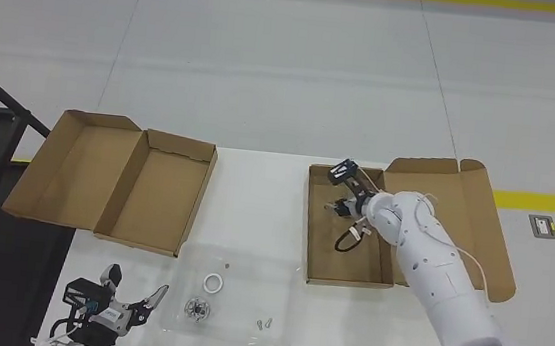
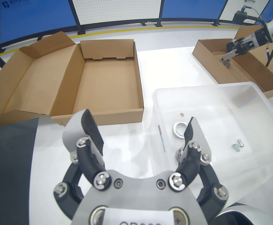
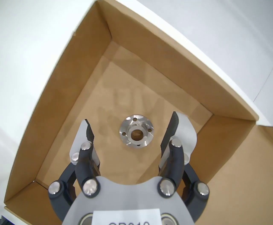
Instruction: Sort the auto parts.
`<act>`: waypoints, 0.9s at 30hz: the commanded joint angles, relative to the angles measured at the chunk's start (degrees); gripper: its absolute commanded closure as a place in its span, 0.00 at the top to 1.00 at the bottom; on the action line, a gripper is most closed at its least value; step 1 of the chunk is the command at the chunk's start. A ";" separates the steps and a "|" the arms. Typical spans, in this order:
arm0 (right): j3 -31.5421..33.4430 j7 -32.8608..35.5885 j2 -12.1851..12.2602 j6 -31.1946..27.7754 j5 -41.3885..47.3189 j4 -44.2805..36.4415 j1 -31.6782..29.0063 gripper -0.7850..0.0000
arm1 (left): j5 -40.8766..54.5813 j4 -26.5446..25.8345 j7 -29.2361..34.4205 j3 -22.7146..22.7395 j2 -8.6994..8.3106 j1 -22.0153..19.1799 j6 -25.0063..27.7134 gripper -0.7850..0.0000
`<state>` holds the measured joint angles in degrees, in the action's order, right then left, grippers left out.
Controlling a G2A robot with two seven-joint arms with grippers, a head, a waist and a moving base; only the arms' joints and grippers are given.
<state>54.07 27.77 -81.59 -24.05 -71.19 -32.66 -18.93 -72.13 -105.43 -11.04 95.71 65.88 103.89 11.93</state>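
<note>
A round metal flange (image 3: 136, 133) with a centre bore lies flat on the floor of the right cardboard box (image 3: 64, 89). My right gripper (image 3: 130, 118) hangs well above it, open, one finger on each side and not touching it; it is over the far end of that box (image 1: 337, 209). A clear plastic bin (image 2: 155, 93) holds a metal ring (image 2: 180, 130), two small screws (image 2: 237, 146) and a spoked round part (image 1: 198, 309) partly hidden behind a finger. My left gripper (image 2: 139, 123) stands open beside the bin's near left edge, holding nothing.
A cardboard box (image 2: 106, 85) with its flap folded out sits at the table's left, nothing inside it. The right box (image 1: 347, 230) has its lid (image 1: 464, 221) open to the right. Bare white tabletop lies between the two boxes.
</note>
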 commanded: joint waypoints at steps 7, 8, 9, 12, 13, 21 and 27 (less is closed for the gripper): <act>5.80 10.97 4.59 3.18 -6.85 -35.61 -16.17 0.88 | 0.00 0.00 0.00 0.00 0.00 0.00 0.00 1.00; 6.63 12.84 5.09 3.09 -7.65 -40.71 -18.69 0.89 | 0.00 0.00 0.00 0.00 0.00 0.00 0.00 1.00; 7.41 14.53 5.52 2.95 -8.25 -45.04 -21.03 0.89 | 0.00 0.00 0.00 0.00 0.00 0.00 0.00 1.00; 8.10 18.31 6.27 0.85 -8.85 -54.19 -26.02 0.93 | 0.00 0.00 0.00 0.00 0.00 0.00 0.00 1.00; 7.72 19.32 6.36 -0.01 -8.81 -56.34 -27.06 0.93 | 0.00 0.00 0.00 0.00 0.00 0.00 0.00 1.00; 2.65 26.02 5.75 1.68 -4.65 -66.31 -32.33 1.00 | 0.00 0.00 0.00 0.00 0.00 0.00 0.00 1.00; 1.94 27.29 5.64 3.06 -4.20 -68.36 -33.36 1.00 | 0.00 0.00 0.00 0.00 0.00 0.00 0.00 1.00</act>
<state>55.99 55.12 -75.95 -20.90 -75.37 -101.09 -52.32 -72.13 -105.43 -11.04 95.71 65.88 103.89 11.93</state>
